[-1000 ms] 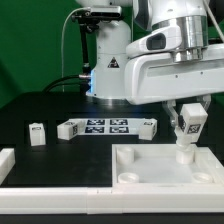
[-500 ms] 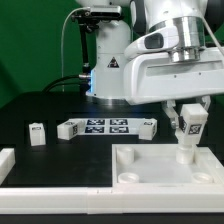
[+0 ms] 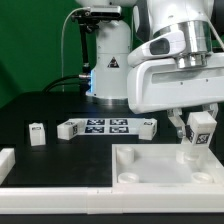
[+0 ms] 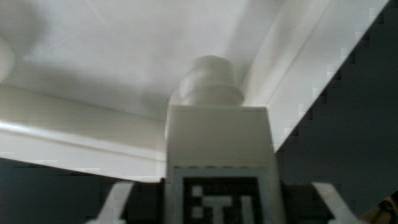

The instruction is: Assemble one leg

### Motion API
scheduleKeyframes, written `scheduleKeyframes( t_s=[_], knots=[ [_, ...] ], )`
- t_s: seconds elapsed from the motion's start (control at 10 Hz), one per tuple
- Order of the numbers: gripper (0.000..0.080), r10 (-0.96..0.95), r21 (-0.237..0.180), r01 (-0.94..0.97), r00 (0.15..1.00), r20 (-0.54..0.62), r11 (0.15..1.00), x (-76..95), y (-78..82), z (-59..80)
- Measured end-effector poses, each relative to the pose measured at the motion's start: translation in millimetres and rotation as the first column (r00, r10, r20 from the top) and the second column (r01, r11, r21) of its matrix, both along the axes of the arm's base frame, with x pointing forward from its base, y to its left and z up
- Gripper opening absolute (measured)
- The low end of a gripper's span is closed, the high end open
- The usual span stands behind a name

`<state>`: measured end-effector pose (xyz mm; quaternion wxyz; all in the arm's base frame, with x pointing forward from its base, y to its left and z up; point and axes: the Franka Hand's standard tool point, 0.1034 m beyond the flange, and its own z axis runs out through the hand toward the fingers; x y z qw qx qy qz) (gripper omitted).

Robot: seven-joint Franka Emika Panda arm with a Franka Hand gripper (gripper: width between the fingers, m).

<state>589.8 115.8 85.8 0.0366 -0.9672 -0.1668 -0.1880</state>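
hand [image 3: 198, 128] clamps leg [image 3: 189, 150] | long axis near vertical | tip down at panel [image 3: 150, 166] corner

The white arm reaches in from above at the exterior view's right, with its bulky wrist turned downward and the claw [image 3: 197, 124] hanging at its lower end. In the wrist view the claw's two fingers [image 4: 118, 204] stand one on either side of the leg [image 3: 199, 138], closed against it and holding it slightly tilted.
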Motion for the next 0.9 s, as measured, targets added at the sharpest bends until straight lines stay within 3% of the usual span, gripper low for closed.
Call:
scheduleKeyframes(
  t_s=[0.2, 0.7, 0.9],
  knots=[
    [0.0290, 0.000, 0.000, 0.000, 1.000, 0.000, 1.000, 0.1, 0.2, -0.4],
    [0.0290, 0.003, 0.019, -0.004, 1.000, 0.010, 1.000, 44.3, 14.2, -4.3],
    [0.0290, -0.003, 0.022, 0.002, 0.999, 0.036, 1.000, 46.7, 12.6, -4.3]
  ],
)
